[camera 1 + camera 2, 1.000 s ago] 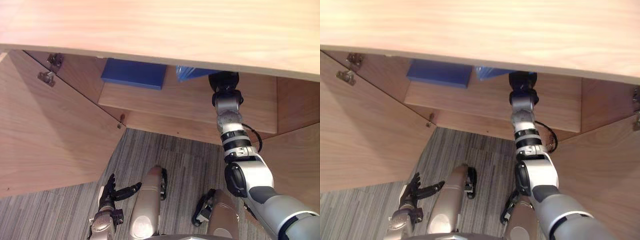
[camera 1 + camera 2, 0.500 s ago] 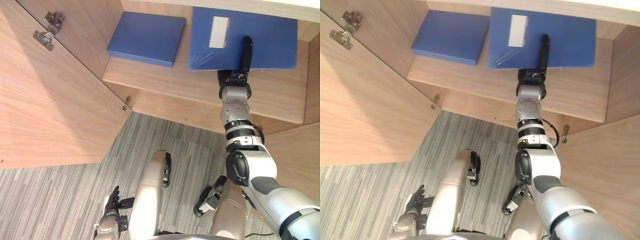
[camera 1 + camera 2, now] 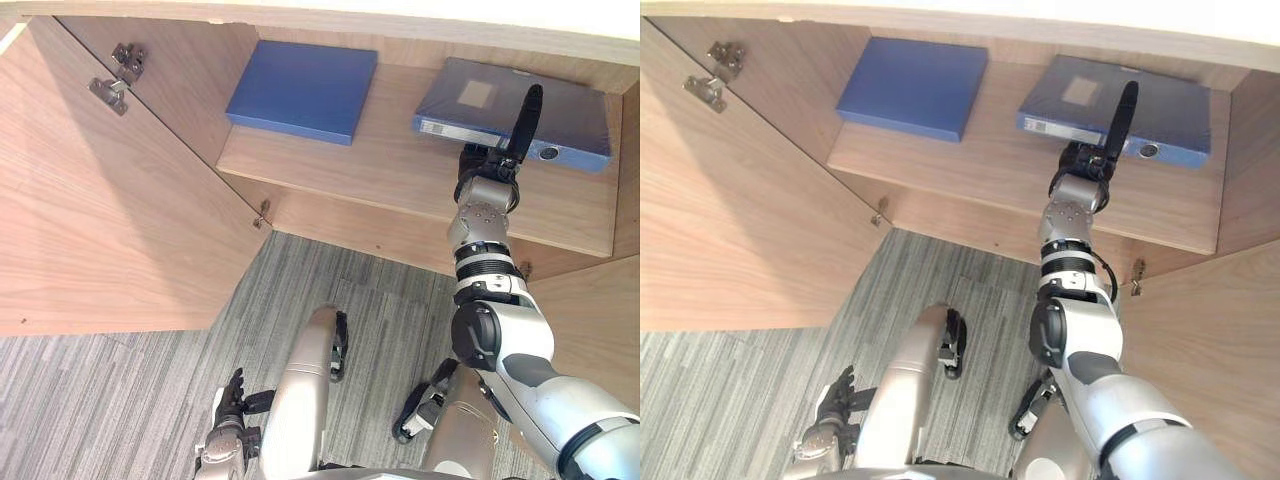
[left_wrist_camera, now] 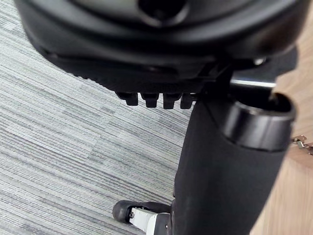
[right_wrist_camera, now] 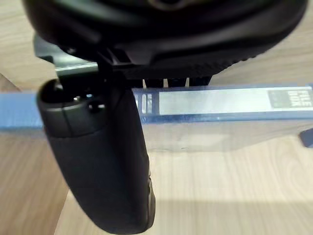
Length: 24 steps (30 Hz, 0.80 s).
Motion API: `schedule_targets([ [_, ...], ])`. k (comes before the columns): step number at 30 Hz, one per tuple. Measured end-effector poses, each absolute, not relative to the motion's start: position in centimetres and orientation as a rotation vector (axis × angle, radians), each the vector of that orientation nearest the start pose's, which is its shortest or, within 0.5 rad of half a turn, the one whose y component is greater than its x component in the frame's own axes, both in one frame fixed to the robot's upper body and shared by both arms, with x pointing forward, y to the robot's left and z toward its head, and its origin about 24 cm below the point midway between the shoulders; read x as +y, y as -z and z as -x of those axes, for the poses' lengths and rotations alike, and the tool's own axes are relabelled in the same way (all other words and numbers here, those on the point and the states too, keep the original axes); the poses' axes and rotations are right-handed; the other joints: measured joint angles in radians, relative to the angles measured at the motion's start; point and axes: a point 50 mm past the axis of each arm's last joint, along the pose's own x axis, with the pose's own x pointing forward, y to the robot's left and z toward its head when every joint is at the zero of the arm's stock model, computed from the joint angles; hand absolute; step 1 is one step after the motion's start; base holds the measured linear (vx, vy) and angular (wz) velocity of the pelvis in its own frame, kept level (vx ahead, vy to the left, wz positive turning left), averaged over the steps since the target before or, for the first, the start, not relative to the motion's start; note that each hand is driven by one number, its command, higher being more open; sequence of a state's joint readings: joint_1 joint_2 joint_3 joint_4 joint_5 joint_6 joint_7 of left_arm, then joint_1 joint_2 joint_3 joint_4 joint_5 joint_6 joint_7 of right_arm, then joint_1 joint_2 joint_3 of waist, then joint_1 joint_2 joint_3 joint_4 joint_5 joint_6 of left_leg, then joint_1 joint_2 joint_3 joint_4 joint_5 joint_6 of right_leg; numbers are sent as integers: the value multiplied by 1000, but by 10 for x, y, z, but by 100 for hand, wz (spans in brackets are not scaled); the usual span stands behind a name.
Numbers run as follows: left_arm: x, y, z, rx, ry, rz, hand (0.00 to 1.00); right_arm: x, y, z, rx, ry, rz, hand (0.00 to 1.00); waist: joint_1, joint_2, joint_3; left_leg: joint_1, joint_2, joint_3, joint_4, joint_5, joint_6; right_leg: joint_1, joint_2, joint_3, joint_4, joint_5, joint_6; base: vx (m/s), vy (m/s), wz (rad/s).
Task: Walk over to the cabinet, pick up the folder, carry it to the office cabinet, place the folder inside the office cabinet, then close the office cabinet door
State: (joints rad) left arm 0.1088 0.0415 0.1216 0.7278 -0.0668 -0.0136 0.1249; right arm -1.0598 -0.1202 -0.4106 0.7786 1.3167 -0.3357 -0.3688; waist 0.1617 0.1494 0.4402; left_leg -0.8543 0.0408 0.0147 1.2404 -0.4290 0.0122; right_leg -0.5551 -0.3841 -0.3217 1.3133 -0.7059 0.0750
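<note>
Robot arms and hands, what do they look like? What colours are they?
The right arm is shiny silver-grey, built from rounded segments, with black rings near the wrist and a dark round joint at the elbow. The right hand is dark, almost black, with long thin fingers. The left hand is dark too, on a silver-grey wrist.

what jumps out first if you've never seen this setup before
The right hand draws the eye first, reaching into the open cabinet at the spine of a blue folder that lies flat on the right of the wooden shelf. A second blue folder lies apart on the shelf's left, near the wide-open door. The left hand hangs low over the grey carpet.
</note>
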Motion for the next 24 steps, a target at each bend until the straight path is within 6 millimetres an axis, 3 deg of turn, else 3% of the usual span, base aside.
schedule_targets([
  [10, 197, 127, -144, 818, -311, 23, 100, -173, -190, -411, -140, 248, -907, 100, -10, 0, 0, 50, 28, 6, -39, 0, 0, 45, 33, -4, -62, 15, 7, 56, -47, -6],
  [15, 199, 127, -142, 819, -304, 21, 100, -153, -178, -418, -26, 94, -408, 100, -20, -3, -2, 57, 38, 7, -57, 2, -3, 50, 46, -7, -86, 27, 1, 24, -33, -4],
  [18, 200, 127, -140, 823, -281, 19, 100, -150, -171, -419, 28, 34, -256, 100, -21, -9, -4, 66, 39, 8, -72, 5, 0, 60, 48, -12, -106, 36, 1, 52, -24, 0],
  [24, 205, 129, -134, 841, -217, -35, 100, -174, -164, -419, 73, 27, -164, 100, -18, -20, -10, 87, 36, 13, -104, 12, 8, 85, 48, -24, -146, 51, 4, 46, -16, 2],
])
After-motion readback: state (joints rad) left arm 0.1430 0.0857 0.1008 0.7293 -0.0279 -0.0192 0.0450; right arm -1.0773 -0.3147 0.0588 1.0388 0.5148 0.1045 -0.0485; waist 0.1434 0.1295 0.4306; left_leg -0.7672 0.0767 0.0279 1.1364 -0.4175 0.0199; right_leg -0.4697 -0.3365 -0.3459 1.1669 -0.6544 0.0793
